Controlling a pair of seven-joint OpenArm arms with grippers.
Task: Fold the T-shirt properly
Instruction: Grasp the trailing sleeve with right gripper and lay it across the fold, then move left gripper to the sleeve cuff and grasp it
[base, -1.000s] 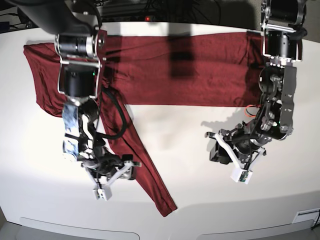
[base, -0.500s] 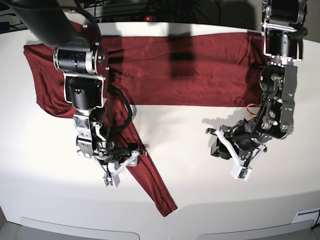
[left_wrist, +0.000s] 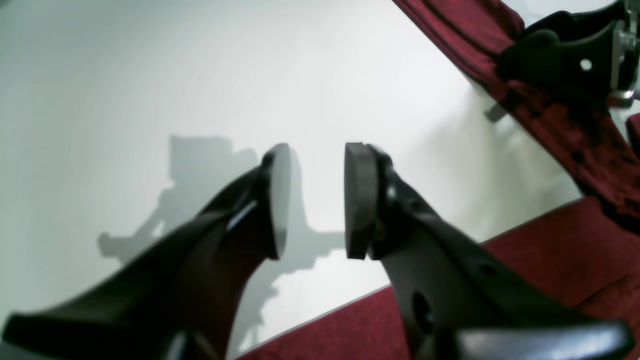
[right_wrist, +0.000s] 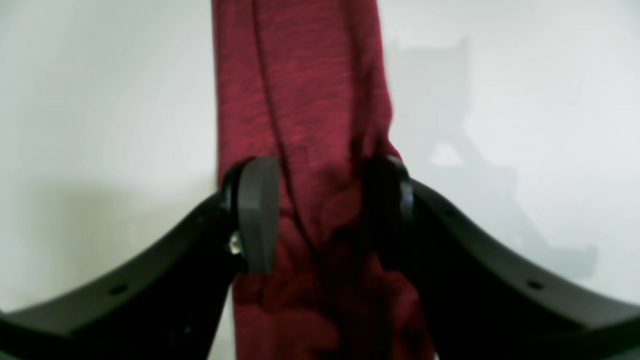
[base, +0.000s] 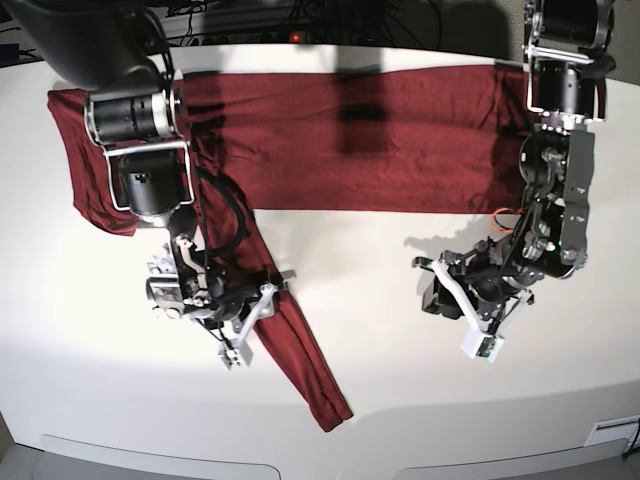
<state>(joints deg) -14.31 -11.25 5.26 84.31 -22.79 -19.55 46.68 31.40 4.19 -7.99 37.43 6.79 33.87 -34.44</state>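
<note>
The maroon T-shirt (base: 380, 140) lies spread across the far half of the white table (base: 390, 400), its body folded into a wide band. One long sleeve (base: 305, 355) runs diagonally toward the front edge. My right gripper (base: 258, 312) stands open astride that sleeve; in the right wrist view the sleeve (right_wrist: 300, 100) fills the gap between the fingers of the right gripper (right_wrist: 320, 215) and bunches there. My left gripper (base: 452, 305) hovers open over bare table, nothing between its pads (left_wrist: 280, 195). The shirt's hem (left_wrist: 550, 240) shows behind it.
Cables and a power strip (base: 290, 25) lie beyond the table's far edge. The table's front rim (base: 330, 462) runs just past the sleeve's cuff (base: 335, 415). The right arm's upper links (base: 140, 130) hang over the shirt's left end.
The right gripper has shifted toward the left gripper and turned onto the sleeve, now straddling it, and its jaws have narrowed. The left arm has stayed in place.
</note>
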